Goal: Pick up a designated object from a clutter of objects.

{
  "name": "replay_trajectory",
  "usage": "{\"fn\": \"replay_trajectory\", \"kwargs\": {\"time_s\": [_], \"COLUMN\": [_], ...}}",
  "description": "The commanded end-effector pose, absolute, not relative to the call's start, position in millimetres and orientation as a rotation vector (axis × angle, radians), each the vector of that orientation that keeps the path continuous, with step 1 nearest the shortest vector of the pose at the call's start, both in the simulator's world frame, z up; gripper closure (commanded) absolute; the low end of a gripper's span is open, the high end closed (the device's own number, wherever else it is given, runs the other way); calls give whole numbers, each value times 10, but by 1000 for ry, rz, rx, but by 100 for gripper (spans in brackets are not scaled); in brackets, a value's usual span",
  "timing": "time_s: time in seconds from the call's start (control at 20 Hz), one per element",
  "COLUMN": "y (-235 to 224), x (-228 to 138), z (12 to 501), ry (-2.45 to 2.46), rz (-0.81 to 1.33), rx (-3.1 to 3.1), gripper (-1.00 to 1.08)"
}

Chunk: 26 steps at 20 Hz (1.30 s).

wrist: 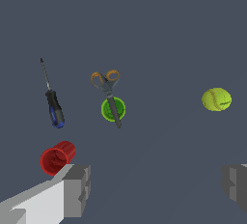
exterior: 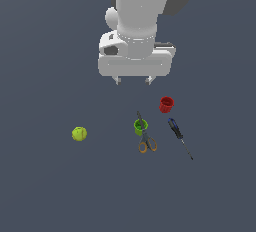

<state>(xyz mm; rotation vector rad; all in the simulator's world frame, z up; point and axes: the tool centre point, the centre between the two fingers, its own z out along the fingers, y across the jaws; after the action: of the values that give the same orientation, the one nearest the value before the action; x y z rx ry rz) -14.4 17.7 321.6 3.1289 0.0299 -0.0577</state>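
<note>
On the plain dark grey floor (exterior: 45, 186), the red cup (exterior: 166, 104) stands upright.

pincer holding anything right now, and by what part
Nothing is held. The pincer is open and empty above the surface; the red cup lies apart from it, ungrasped.

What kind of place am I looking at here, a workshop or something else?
Most likely a computer simulation, not a real room: the flat grey floor is featureless, and only a red cup, a green cup, a screwdriver, scissors and a yellow-green ball lie scattered beneath a white robot arm.
</note>
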Motion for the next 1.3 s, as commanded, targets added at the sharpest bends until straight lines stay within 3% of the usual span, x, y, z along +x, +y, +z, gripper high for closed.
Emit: {"fn": "replay_trajectory", "kwargs": {"time_s": [0.0,0.5,1.25], "y": [177,-86,187], "x": [-144,-69,-88], "z": [3216,3277,2993], "ry": [30,6,130], "rz": [-58,-40,-37], "rx": [3129,3122,3112], "gripper": [-92,-92,-92]}}
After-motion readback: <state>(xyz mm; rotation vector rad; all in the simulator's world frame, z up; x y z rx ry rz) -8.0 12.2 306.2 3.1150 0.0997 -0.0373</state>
